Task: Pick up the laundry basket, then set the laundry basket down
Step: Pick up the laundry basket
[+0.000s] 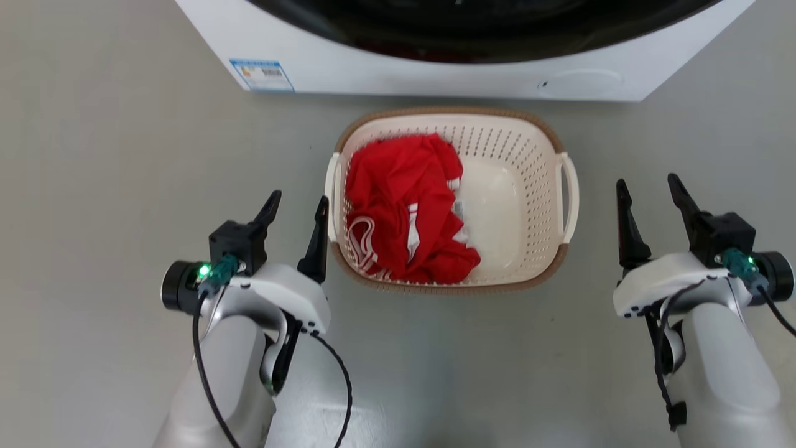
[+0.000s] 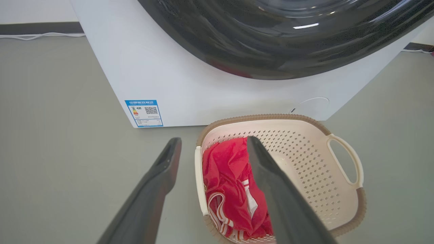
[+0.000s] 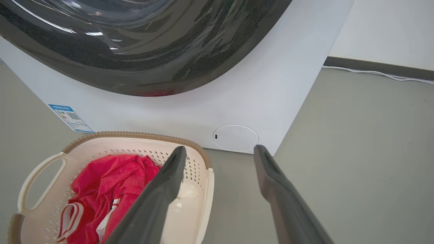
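Head view: left claw [image 1: 298,198] spread, empty, just beside the centred laundry basket [image 1: 528,162]; right claw [image 1: 648,182] spread, empty, apart. Left wrist view: cream, brown-rimmed basket lower right, red cloth [image 2: 227,169] inside. Right wrist view: basket lower left.

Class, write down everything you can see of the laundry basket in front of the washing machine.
The laundry basket is a cream, rounded-rectangular plastic tub with perforated walls, a brown woven-look rim and a white loop handle on each side. It stands upright on the grey floor before the washing machine, holding a crumpled red garment in its left half. The left gripper and right gripper flank it, jaws open, neither gripping it.
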Controlling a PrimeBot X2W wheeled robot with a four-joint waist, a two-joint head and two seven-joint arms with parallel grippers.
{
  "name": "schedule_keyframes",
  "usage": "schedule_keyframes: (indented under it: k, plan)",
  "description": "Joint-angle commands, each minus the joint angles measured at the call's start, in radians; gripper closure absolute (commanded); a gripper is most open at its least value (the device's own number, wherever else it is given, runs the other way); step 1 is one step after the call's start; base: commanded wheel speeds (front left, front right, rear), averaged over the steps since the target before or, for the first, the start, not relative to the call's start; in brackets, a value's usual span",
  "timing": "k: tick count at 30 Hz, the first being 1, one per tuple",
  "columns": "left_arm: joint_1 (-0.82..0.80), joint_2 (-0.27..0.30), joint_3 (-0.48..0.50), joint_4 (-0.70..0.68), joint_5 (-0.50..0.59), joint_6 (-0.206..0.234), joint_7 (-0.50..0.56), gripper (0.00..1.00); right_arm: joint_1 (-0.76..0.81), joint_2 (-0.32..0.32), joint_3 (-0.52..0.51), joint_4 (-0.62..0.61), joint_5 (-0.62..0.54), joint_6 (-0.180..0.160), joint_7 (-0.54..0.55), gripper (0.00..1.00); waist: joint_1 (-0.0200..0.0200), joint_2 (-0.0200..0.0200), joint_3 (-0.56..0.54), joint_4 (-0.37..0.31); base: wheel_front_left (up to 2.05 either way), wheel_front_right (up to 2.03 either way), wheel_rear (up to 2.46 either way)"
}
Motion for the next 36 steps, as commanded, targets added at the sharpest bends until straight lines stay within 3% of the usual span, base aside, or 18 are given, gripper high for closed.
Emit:
schedule_keyframes:
  k: [1,14,36]
  plan:
    - [-0.045,0.016,0.015,0.008,-0.011,0.001,-0.009,0.00,-0.030,0.002,0.015,0.008,-0.020,0.006,-0.013,0.00,0.0000,0.0000,0.047,0.008,0.00,0.00,0.00]
    - [-0.217,0.016,-0.058,0.212,-0.077,0.008,-0.009,0.00,-0.166,0.002,-0.006,0.159,-0.055,0.006,-0.013,0.00,0.0000,0.0000,0.171,-0.013,0.00,0.00,0.00]
    - [-0.429,0.016,-0.084,0.384,-0.074,0.026,-0.009,0.00,-0.283,0.002,-0.012,0.230,-0.074,0.006,-0.013,0.00,0.0000,0.0000,0.337,-0.009,0.00,0.00,0.00]
